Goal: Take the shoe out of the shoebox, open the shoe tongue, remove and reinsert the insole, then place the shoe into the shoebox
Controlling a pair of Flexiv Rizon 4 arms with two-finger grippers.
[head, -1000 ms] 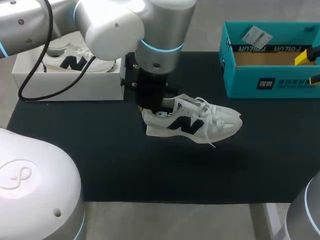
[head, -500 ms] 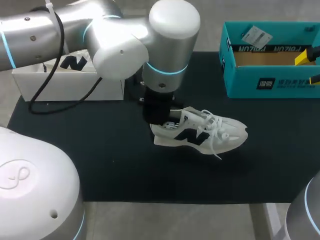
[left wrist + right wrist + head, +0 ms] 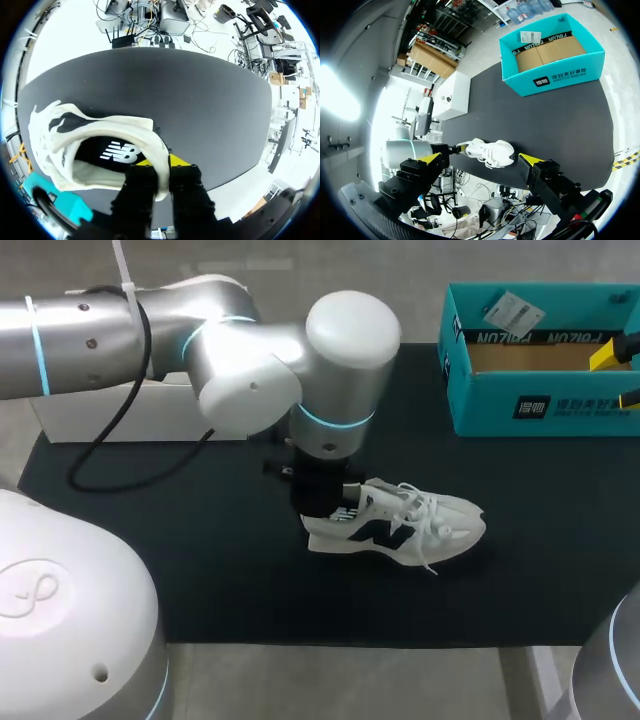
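Head view, contents of the black surface [image 3: 200, 540] as we log them:

1. Shoe [image 3: 410, 525]: white with dark side marking, near the centre, sole down, toe toward 3 o'clock, heel toward 9 o'clock, laces loose over the tongue.
2. Left arm [image 3: 250, 370]: enters from 9 o'clock and stands over the heel. Left wrist view: our left jaws are clamped on the shoe, pinching the heel collar from inside and outside. The dark insole [image 3: 117, 150] shows inside the opening.
3. Shoebox [image 3: 500, 405]: teal, open, at 2 o'clock, well apart from the shoe, cardboard showing inside.
4. White box [image 3: 130, 420]: at 10 o'clock, largely hidden behind the left arm.
5. Right wrist view: our right jaws are spread wide with nothing between them, high over the surface. The shoe lies ahead of them and the shoebox farther ahead.
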